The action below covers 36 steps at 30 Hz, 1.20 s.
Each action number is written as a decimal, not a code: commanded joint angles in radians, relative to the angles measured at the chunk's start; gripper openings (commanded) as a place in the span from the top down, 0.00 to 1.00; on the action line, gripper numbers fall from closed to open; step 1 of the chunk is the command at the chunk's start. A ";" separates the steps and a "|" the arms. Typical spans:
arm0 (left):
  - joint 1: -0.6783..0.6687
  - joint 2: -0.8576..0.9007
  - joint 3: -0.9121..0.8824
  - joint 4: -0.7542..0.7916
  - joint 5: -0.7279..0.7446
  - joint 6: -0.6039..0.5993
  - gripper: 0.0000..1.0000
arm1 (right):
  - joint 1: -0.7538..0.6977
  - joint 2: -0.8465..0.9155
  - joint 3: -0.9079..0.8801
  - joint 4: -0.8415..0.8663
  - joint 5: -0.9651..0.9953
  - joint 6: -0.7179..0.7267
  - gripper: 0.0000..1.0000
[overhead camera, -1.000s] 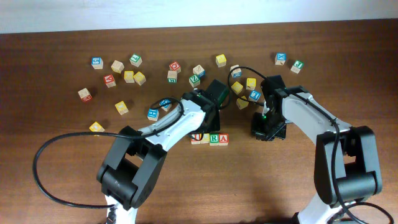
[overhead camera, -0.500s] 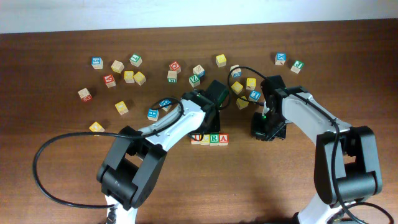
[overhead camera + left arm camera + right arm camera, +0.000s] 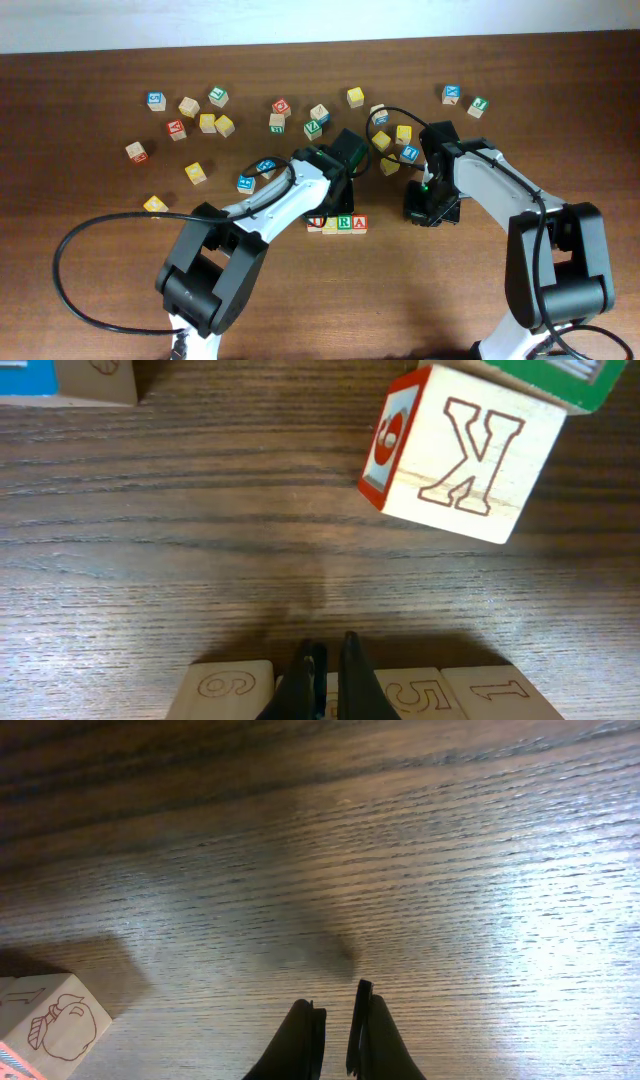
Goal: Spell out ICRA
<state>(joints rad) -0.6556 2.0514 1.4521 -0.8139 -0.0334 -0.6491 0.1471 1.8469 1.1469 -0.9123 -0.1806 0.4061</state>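
Observation:
Four light-wood cubes stand side by side in a row in the overhead view: red I [image 3: 316, 222], yellow C [image 3: 329, 223], green R [image 3: 344, 222], red A [image 3: 359, 222]. My left gripper [image 3: 323, 206] is shut and empty, its tips just behind and above the row, over the I and C. In the left wrist view its fingers [image 3: 330, 665] sit over the second cube, which they mostly hide; the neighbours' faces show a 6 [image 3: 225, 685], a 5 [image 3: 420, 695] and a 1 [image 3: 500, 690]. My right gripper [image 3: 425, 212] [image 3: 335, 1025] is shut and empty over bare table, right of the row.
Many loose letter cubes lie scattered across the back of the table [image 3: 210, 122], some close behind both arms [image 3: 392, 140]. A cube with a K face [image 3: 455, 455] lies just beyond the left fingers. A cube [image 3: 45, 1020] lies left of the right fingers. A black cable [image 3: 60, 270] loops at left.

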 commanded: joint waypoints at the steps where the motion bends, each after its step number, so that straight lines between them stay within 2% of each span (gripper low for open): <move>1: 0.045 0.005 0.066 -0.022 -0.015 0.011 1.00 | -0.004 0.008 -0.003 -0.005 0.009 -0.010 0.94; 4: 0.132 0.005 0.176 -0.117 -0.014 0.051 1.00 | -0.004 0.008 -0.003 -0.008 0.009 -0.010 0.94; 7: 0.177 0.008 0.157 -0.205 0.020 0.070 1.00 | -0.004 0.008 -0.003 0.000 0.008 -0.009 0.95; 11: 0.134 0.011 0.055 -0.143 0.041 0.070 1.00 | -0.004 0.008 -0.003 0.007 0.000 -0.009 0.95; 14: 0.105 0.011 0.050 -0.108 0.056 0.070 1.00 | -0.004 0.008 -0.003 0.008 0.000 -0.008 0.95; 36: 0.093 0.012 0.023 -0.131 0.098 0.055 1.00 | -0.004 0.008 -0.003 0.014 0.001 -0.009 0.95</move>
<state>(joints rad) -0.5617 2.0533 1.4864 -0.9421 0.0532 -0.5915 0.1471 1.8469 1.1469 -0.9005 -0.1810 0.4038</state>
